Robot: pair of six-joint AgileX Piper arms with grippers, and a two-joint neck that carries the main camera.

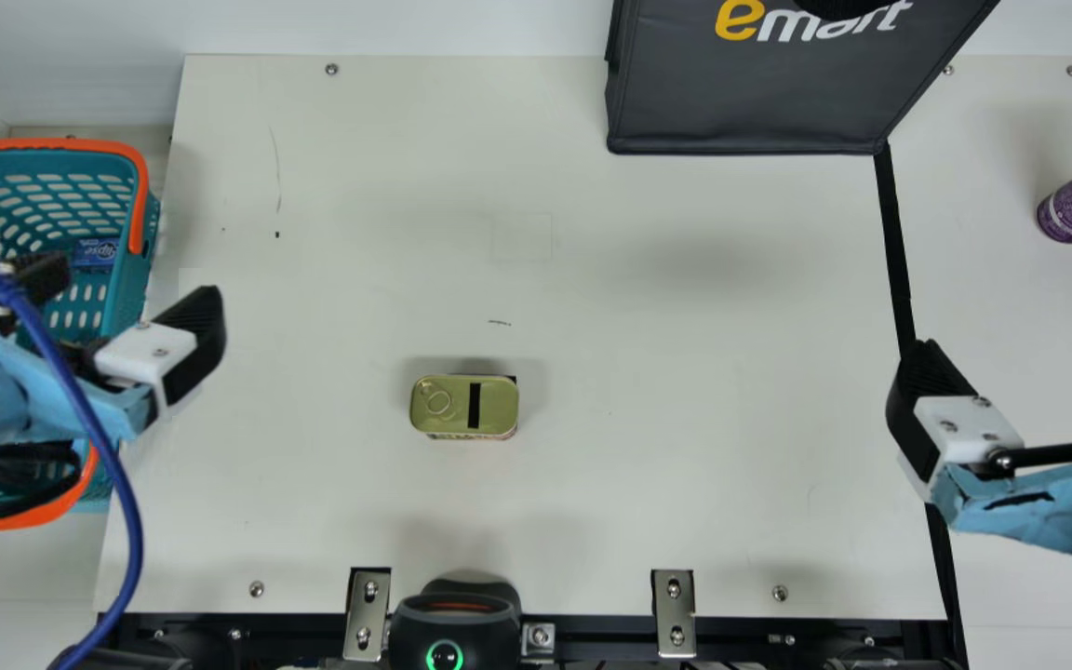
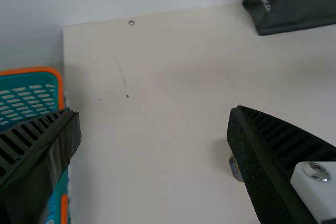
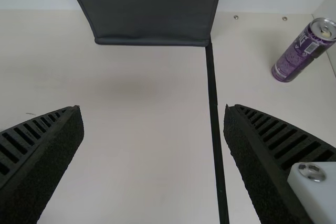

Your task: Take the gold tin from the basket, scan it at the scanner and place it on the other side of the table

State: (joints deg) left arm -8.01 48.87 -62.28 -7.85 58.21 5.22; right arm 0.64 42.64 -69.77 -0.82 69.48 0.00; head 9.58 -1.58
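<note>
Gold tin: flat, rounded-rectangular metal can with a ring-pull and a short black strip on its lid (image 1: 494,407); out of the basket, resting on the cream, flat-topped surface (image 1: 685,391), between the two hands and behind the scanner.
Left hand: two black ribbed fingers with white mounts (image 1: 140,284); spread wide apart, by the basket side of the surface.
Right hand: matching black ribbed fingers (image 1: 1011,352); likewise well apart, over the right part of the surface, near the black strip.
Basket: teal perforated plastic with an orange rim (image 1: 139,205); at the left edge of the surface, a small blue printed packet (image 1: 95,253) inside.
Scanner: black rounded housing, green ring of light (image 1: 415,633); at the near edge of the surface.
Bag: dark grey fabric, yellow and white lettering (image 1: 741,107); at the far edge, right of centre.
Black strip: long, narrow band (image 1: 891,237); running from the bag to the near edge.
Can: purple printed metal cylinder (image 3: 298,59); right of the black strip.
</note>
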